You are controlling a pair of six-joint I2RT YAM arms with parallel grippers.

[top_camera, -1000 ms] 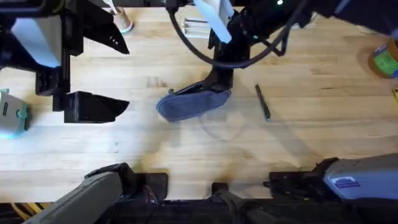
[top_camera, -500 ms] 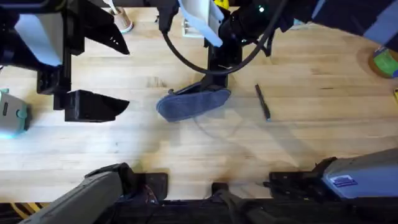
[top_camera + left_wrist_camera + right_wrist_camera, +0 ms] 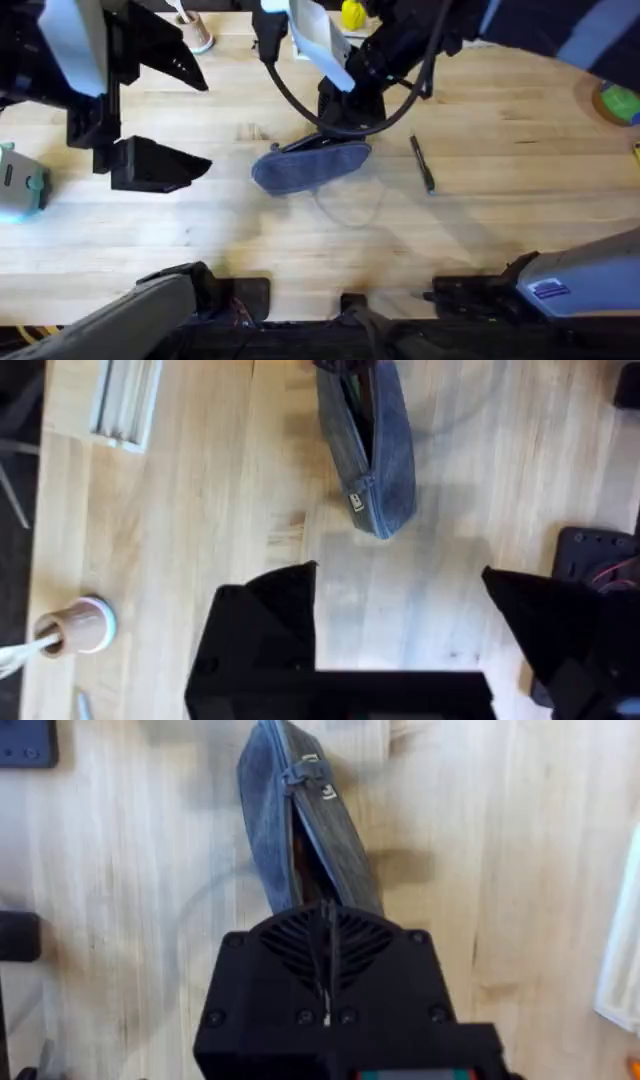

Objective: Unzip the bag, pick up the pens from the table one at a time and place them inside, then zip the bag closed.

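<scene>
Right now the bag (image 3: 311,165) lies near the middle of the tabletop (image 3: 500,220), its long axis slanting, with the end toward the pen raised a little toward the far side. From the right wrist view the zipper looks parted along the top, a dark slit showing between the two fabric sides, so I judge the unzipping mostly done. The right gripper (image 3: 327,935) sits at the bag's far, pen-side end, its fingers pressed together to a thin seam; whether they pinch the zipper pull or the fabric I cannot tell, since they hide that end. The left gripper (image 3: 400,610) hangs well apart from the bag on the side away from the pen, its black fingers (image 3: 270,620) spread wide with nothing between them.

One pen (image 3: 423,163) lies on the bare wood just beyond the bag's raised end, its long axis running roughly across the bag's, pointing toward and away from the arm bases. The right arm is plainly the nearer one to it, so the next pick probably falls to that arm, with a short shift sideways from the bag.

Beyond the bag, a small cup (image 3: 198,38) stands at the far edge.
</scene>
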